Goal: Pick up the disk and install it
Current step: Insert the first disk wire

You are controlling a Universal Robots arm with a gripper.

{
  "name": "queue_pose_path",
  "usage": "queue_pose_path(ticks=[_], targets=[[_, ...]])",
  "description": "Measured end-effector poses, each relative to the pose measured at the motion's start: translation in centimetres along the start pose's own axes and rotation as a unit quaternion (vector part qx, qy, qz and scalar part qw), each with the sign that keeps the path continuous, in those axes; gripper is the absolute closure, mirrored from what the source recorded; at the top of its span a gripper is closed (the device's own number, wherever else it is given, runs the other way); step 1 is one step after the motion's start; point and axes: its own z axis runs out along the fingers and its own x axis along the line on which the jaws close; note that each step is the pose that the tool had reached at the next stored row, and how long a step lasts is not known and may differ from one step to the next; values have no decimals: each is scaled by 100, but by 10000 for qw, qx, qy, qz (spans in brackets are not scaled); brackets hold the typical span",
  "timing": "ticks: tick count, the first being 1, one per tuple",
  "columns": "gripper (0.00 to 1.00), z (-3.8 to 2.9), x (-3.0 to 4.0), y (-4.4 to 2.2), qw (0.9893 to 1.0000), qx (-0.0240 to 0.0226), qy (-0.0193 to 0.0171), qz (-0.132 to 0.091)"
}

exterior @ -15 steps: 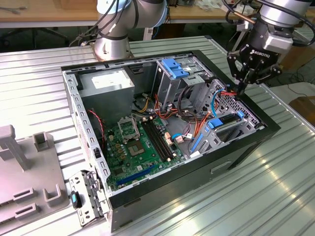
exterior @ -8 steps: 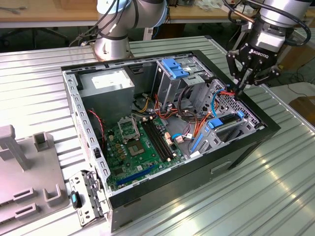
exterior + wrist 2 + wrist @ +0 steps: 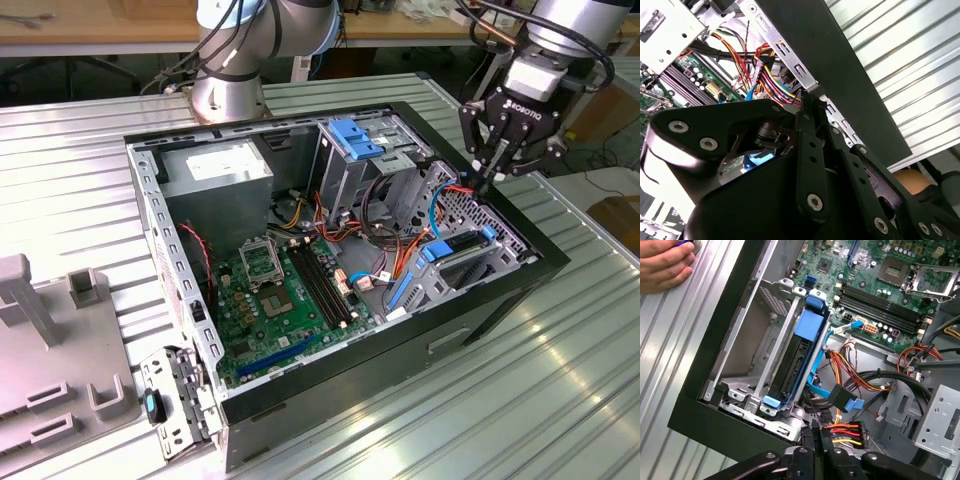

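- Fixture (image 3: 60, 370): grey moulded plastic with upright posts and slots, at the exterior view's left edge of the ribbed metal worktop (image 3: 560, 400).
- Case (image 3: 400, 345): open black computer chassis with bare steel inner walls, lying on its side on the worktop.
- Power supply (image 3: 215, 170): grey box with a white label, at the case's far left corner in the exterior view. The label's print cannot be read.
- Motherboard (image 3: 280, 290): green board with a square metal socket frame and long black memory slots, on the case floor.
- Latch (image 3: 355, 135): blue plastic, on top of the steel cage at the case's far edge.
- Cables (image 3: 850, 365): red, orange, yellow and black wire bundles and a flat blue ribbon, between the cage and the case's right wall in the exterior view.
- Disk (image 3: 797, 357): dark slab in a light-blue plastic rail, seated on edge in the steel bay at the case's right wall, also seen in the exterior view (image 3: 455, 250).
- Gripper (image 3: 487, 178): black, jointed metal fingers drawn together at the tips on a wire bundle. It hangs over the middle of the case's right wall, above and just beyond the disk, apart from it.
- Hand (image 3: 662, 265): a person's hand rests on the worktop outside the case wall, in the first wrist view.
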Motion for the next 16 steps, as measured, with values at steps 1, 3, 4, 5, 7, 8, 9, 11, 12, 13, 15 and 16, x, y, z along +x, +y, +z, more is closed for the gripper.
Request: queue_pose_path(ticks=[1, 3, 4, 5, 7, 8, 9, 11, 12, 13, 15, 16], targets=[[84, 3, -3, 8, 10000, -3, -1, 27], [84, 9, -8, 17, 10000, -9, -3, 93], [84, 9, -9, 18, 9999, -13, -4, 130], [84, 13, -10, 20, 9998, -17, -5, 180], [84, 25, -11, 22, 9995, -30, -8, 306], [84, 29, -12, 21, 9993, -36, -10, 365], [84, 32, -12, 21, 9991, -40, -12, 413], [84, 45, -13, 20, 9982, -58, -19, 603], [84, 48, -13, 20, 9975, -68, -24, 708], [84, 49, -13, 20, 9971, -70, -26, 751], [84, 53, -15, 22, 9969, -46, -21, 784], [84, 53, -16, 24, 9969, -19, -12, 792]])
